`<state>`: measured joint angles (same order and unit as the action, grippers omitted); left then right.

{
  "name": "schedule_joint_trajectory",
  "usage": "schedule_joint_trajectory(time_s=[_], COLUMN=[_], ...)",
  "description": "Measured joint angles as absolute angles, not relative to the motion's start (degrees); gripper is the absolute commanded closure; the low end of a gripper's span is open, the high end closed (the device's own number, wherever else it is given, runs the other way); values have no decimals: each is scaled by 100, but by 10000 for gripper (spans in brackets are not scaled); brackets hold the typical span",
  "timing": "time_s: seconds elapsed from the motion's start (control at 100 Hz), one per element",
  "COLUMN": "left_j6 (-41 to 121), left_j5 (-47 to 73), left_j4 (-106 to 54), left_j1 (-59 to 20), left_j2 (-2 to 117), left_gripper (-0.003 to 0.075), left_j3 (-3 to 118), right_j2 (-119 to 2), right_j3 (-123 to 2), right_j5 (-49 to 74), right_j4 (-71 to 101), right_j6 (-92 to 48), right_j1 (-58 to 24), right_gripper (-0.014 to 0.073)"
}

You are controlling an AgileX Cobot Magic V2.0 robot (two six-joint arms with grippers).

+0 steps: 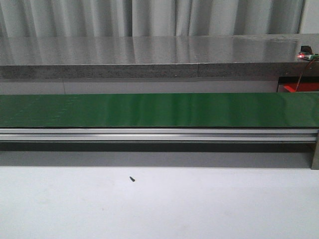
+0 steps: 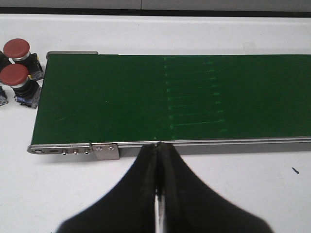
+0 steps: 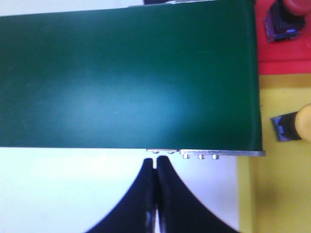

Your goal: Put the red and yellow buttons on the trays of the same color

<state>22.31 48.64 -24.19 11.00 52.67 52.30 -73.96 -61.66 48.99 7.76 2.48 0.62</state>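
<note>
Two red buttons (image 2: 16, 48) (image 2: 14, 75) with black bases stand on the white table just off the end of the green belt (image 2: 170, 97) in the left wrist view. My left gripper (image 2: 158, 145) is shut and empty above the belt's near rail. In the right wrist view a red tray (image 3: 284, 46) holds a red button (image 3: 284, 14) at the frame edge. Beside it a yellow tray (image 3: 277, 194) holds a yellow button (image 3: 294, 124). My right gripper (image 3: 155, 162) is shut with nothing in it, near the belt's end. Neither gripper shows in the front view.
The green conveyor belt (image 1: 159, 109) runs across the table on an aluminium rail (image 1: 159, 134). A grey shelf (image 1: 149, 55) lies behind it, with a red patch (image 1: 298, 88) at its right. A small dark screw (image 1: 132, 178) lies on the white table.
</note>
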Motion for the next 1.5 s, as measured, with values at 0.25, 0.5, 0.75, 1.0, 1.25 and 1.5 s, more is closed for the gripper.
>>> schedule_joint_trajectory(time_s=[0.25, 0.5, 0.75, 1.0, 1.25, 1.5], left_j6=[2231, 1947, 1284, 200, -42, -64], left_j5=[4816, 4701, 4339, 4298, 4470, 4841], left_j4=[-2456, -2466, -2211, -845, -548, -558], left_j1=[1100, 1100, 1100, 1100, 1204, 1769], left_j2=[5267, 5267, 5267, 5753, 6744, 7822], left_gripper=[740, 740, 740, 739, 712, 293], left_j3=[5230, 5230, 5230, 5641, 6439, 7344], right_j2=[-6388, -5199, -4490, -4361, -4361, -4361], right_j3=[-5425, -4511, -4230, -4230, -4230, -4230], right_j5=[4561, 4344, 4381, 4389, 4389, 4402], right_j4=[776, 728, 719, 719, 719, 719], right_j6=[167, 145, 145, 145, 132, 132], right_j1=[-213, -213, -213, -213, -213, -213], right_gripper=[699, 699, 699, 699, 699, 699])
